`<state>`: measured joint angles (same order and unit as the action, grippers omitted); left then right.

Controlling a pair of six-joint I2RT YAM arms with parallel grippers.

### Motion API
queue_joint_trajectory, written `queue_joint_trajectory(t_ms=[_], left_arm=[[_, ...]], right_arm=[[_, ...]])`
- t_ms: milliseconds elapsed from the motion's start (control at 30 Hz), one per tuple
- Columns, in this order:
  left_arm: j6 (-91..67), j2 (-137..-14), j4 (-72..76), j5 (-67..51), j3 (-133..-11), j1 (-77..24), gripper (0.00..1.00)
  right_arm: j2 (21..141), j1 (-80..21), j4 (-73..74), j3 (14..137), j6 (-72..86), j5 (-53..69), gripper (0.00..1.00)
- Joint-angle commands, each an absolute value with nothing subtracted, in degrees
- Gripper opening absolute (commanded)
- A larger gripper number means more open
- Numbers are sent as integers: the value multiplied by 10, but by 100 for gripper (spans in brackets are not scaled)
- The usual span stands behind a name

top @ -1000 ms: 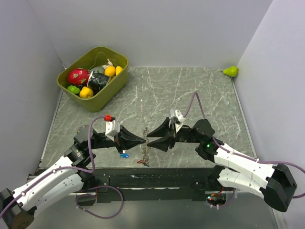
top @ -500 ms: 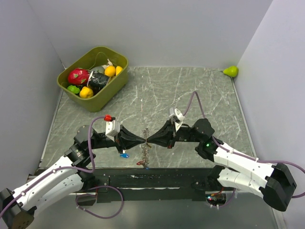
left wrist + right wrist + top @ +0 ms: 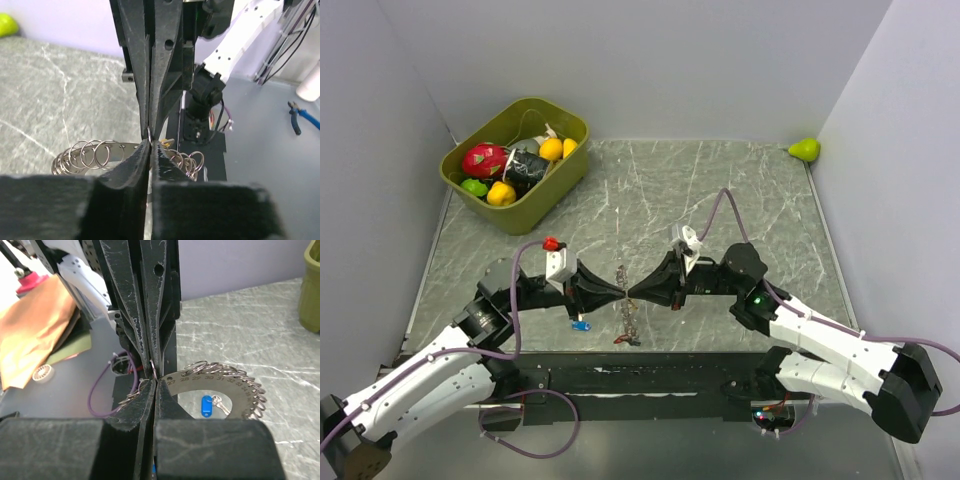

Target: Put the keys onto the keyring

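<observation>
Left gripper (image 3: 621, 291) and right gripper (image 3: 634, 291) meet tip to tip high above the near half of the grey marble-patterned table (image 3: 720, 200). The left gripper's jaws are pressed almost together, leaving only a hairline gap, and they pinch a small wire ring at their very tips. The right gripper's jaws are pressed fully together on that same small ring from the opposite side. The ring belongs to the keyring (image 3: 235, 385), a curved flat silvery band stamped with numbers and strung with many small wire loops. In the overhead view the keyring (image 3: 626, 320) trails from the joined tips toward the near table edge. A blue key (image 3: 206, 405) lies on the table, apart from the band; the right wrist view frames it inside the band's curve. Well away, an olive-green bin (image 3: 552, 195) of toy fruit sits at the far left corner. A green pear (image 3: 805, 149) rests at the far right corner
</observation>
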<state>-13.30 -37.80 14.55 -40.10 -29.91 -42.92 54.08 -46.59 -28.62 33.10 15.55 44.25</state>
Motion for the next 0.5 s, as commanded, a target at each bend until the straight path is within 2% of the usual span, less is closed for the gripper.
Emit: queue_joint_trajectory(t_ms=[0,167,467], left_arm=[[-97,-386,77,-384,-361,-434,15],[-78,-400,2,-370,-405,-435,35],[19,-460,-183,-381,-511,-435,50]], right_arm=[[522,-460,-222,380,99,446,0],[533,-457,-133,423,42,470,0],[570,-456,59,510,-65,486,0]])
